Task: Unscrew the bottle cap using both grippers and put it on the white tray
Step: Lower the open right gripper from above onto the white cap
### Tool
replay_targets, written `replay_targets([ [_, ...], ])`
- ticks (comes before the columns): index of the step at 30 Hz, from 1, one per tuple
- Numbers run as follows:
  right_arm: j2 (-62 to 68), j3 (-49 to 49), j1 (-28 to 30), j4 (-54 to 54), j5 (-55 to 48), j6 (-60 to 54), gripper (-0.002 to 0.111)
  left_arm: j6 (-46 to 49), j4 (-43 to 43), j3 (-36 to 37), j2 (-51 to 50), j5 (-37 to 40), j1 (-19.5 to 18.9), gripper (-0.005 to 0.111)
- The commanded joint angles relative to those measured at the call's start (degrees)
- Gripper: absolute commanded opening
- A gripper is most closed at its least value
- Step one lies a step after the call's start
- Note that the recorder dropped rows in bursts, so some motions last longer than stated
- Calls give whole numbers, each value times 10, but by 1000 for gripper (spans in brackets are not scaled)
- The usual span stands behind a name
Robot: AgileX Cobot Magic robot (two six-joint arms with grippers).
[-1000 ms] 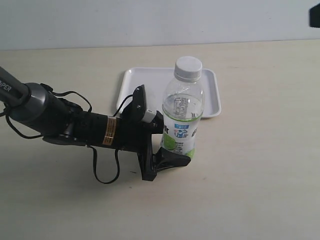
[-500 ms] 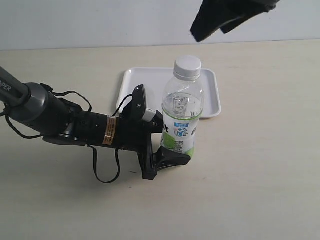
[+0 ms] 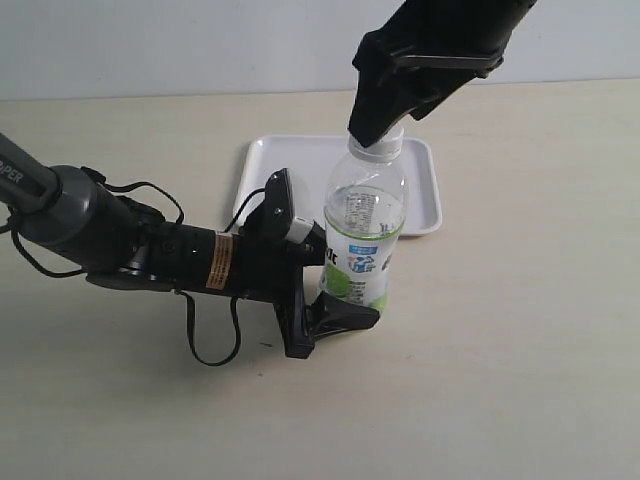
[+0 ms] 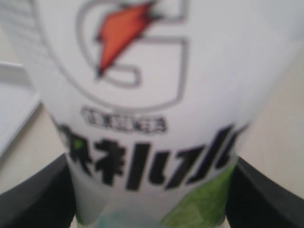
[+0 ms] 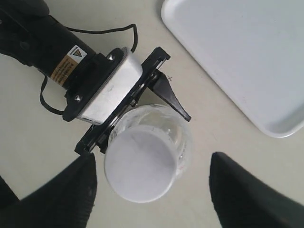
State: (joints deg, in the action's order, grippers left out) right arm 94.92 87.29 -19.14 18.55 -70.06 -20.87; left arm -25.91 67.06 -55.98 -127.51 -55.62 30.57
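Note:
The clear bottle [image 3: 365,225] with its lime label stands upright on the table in front of the white tray [image 3: 415,200]. My left gripper [image 3: 345,287] lies low and is shut on the bottle's lower part; in the left wrist view the label [image 4: 142,95] fills the space between both fingers [image 4: 33,197]. My right gripper [image 3: 380,128] hangs over the bottle top and covers most of the bottle cap [image 3: 387,148]. In the right wrist view the white cap [image 5: 140,164] sits between the open gripper's [image 5: 152,190] fingers [image 5: 71,194], apart from both, nearer to one.
The tray [image 5: 247,61] is bare and lies just behind the bottle. The left arm's thick dark body [image 3: 110,240] and its loose black cables [image 3: 210,350] stretch across the table on the left. Pale tabletop spreads to the right and front.
My right arm has come down from the upper right into view and now hangs over the cap with its jaws wide. The bottle and left gripper have not moved.

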Motion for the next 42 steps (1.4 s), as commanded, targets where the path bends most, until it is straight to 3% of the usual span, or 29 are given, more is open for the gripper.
replay_targets([
  [1, 3, 6, -2, 9, 1, 1, 65, 4, -17, -2, 9, -16, 2, 0],
  [15, 3, 6, -2, 19, 1, 5, 56, 4, -17, -2, 9, -15, 2, 0],
  [20, 9, 6, -2, 13, 1, -1, 61, 4, -17, -2, 9, -12, 2, 0],
  [42, 16, 6, -2, 7, 1, -1, 61, 4, -17, -2, 9, -5, 2, 0],
])
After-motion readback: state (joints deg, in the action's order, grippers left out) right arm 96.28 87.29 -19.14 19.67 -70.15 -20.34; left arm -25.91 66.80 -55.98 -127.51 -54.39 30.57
